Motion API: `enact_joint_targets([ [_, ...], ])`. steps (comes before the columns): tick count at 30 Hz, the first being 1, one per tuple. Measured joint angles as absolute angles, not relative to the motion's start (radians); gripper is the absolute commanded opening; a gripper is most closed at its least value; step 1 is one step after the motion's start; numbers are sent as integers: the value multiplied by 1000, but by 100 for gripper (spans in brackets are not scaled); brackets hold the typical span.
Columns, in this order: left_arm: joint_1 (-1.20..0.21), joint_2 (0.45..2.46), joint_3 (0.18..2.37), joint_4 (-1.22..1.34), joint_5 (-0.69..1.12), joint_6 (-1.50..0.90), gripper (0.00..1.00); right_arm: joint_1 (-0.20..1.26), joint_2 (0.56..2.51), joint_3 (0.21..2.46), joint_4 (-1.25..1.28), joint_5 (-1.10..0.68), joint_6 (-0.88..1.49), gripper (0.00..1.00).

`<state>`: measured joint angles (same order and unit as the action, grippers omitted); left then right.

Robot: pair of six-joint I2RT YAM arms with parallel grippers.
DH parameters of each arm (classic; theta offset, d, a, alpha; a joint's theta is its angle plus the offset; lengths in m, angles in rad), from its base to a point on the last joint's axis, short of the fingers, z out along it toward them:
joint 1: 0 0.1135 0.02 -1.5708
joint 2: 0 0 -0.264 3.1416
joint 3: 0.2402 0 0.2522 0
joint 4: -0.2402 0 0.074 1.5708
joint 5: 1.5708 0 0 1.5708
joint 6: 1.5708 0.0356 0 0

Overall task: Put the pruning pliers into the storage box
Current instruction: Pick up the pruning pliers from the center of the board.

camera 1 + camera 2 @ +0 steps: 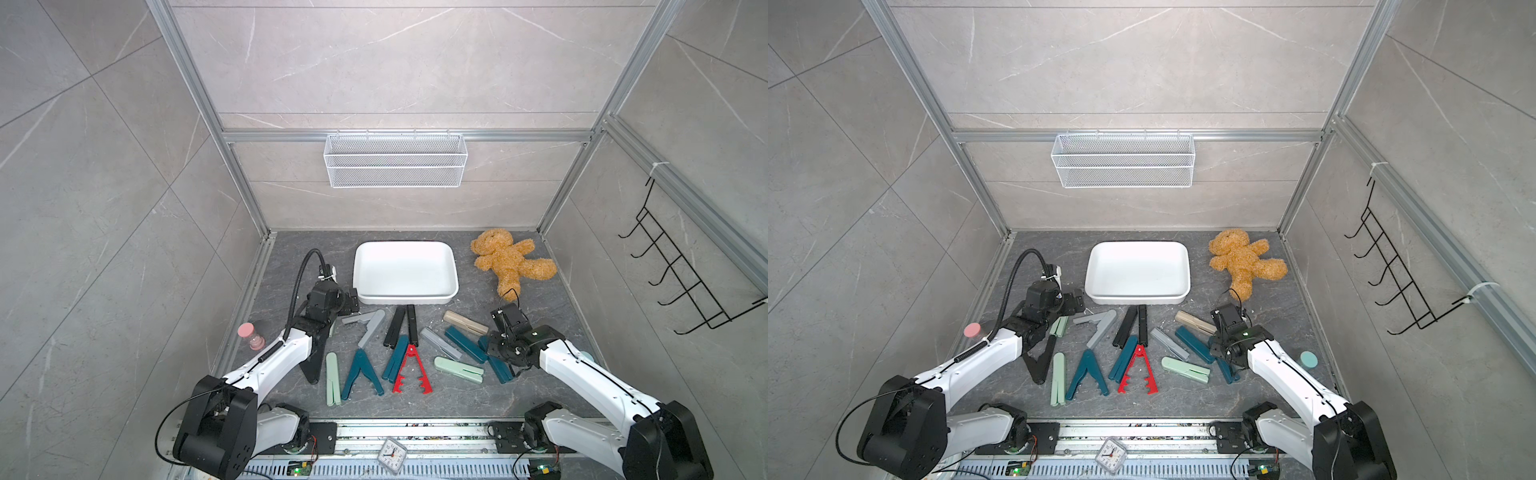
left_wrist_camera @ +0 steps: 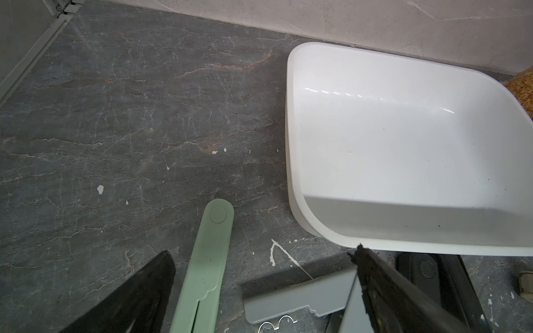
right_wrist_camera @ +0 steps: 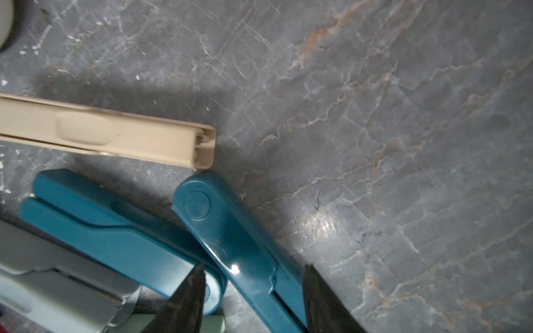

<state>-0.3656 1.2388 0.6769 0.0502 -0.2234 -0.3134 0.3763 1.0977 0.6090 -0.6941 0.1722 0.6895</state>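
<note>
The right gripper [image 3: 253, 266] is straddling a dark teal plier [image 3: 230, 230] on the table [image 3: 375, 144], one finger on each side (whether they are clamping it cannot be told). The left gripper [image 2: 262, 250] is hanging wide apart over a mint green plier [image 2: 207, 259]. The pruning pliers [image 1: 411, 365] are lying in front of the storage box [image 1: 405, 298].

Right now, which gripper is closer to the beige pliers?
Right. The right gripper hangs over a dark teal pair lying just beside one end of the beige pliers; the left gripper is across the spread of tools, near a corner of the storage box.
</note>
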Motion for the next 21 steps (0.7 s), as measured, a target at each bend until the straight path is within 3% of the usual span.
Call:
enact_joint_targets([
  [6, -366, 1256, 744, 31, -221, -302, 100, 393, 1107, 607, -712, 199, 727, 72],
  [21, -366, 1282, 755, 27, -170, -303, 100, 440, 1139, 548, -639, 262, 840, 64],
])
